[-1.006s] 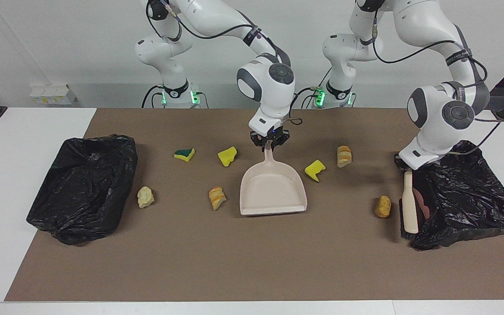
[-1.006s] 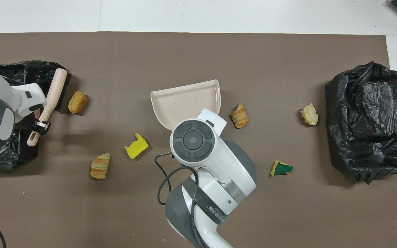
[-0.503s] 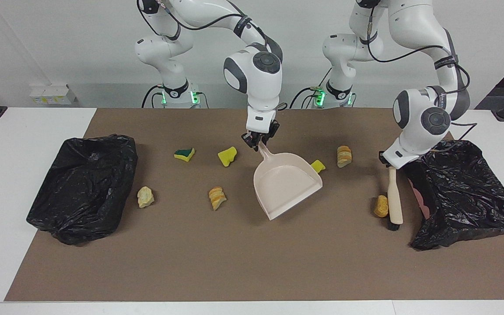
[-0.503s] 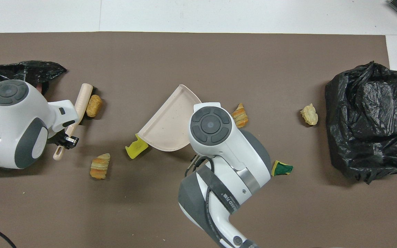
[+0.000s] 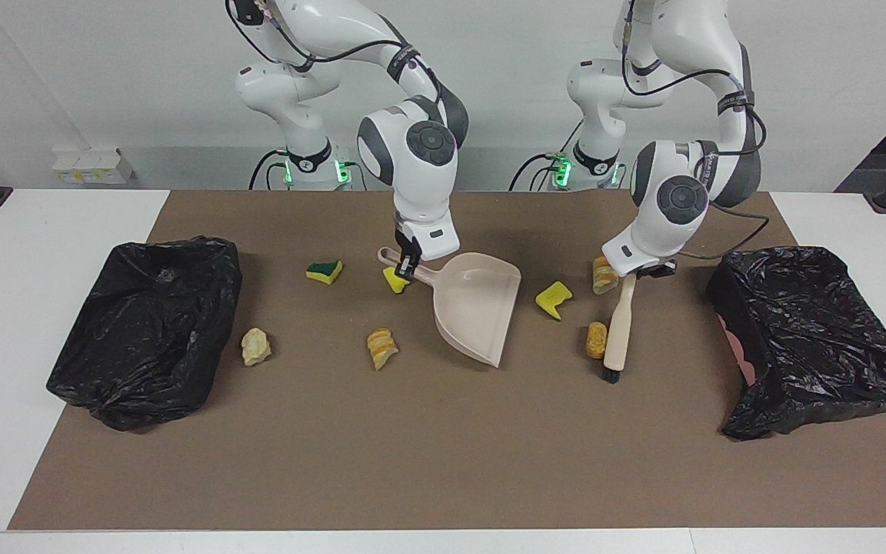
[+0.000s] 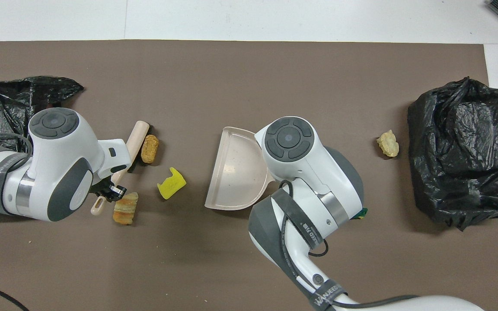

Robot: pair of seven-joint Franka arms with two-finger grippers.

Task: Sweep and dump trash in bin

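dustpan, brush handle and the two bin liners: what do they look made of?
Dustpan: probably moulded plastic, beige, smooth with a soft sheen and a thin even rim.
Brush handle: pale beige, smooth and matte; plastic or painted wood, the look leaves that open.
Bin liners: thin black plastic film, glossy, crumpled into creases that catch highlights.

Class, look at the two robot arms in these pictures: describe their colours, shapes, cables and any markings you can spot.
Both arms are glossy white with rounded, tube-like segments and dark grey joint caps. Each wrist carries a round grey disc. Thin black cables loop along the upper links, held by dark bands with small white lettering. Green lights glow at both bases. The left hand and right hand are small, black and two-fingered.
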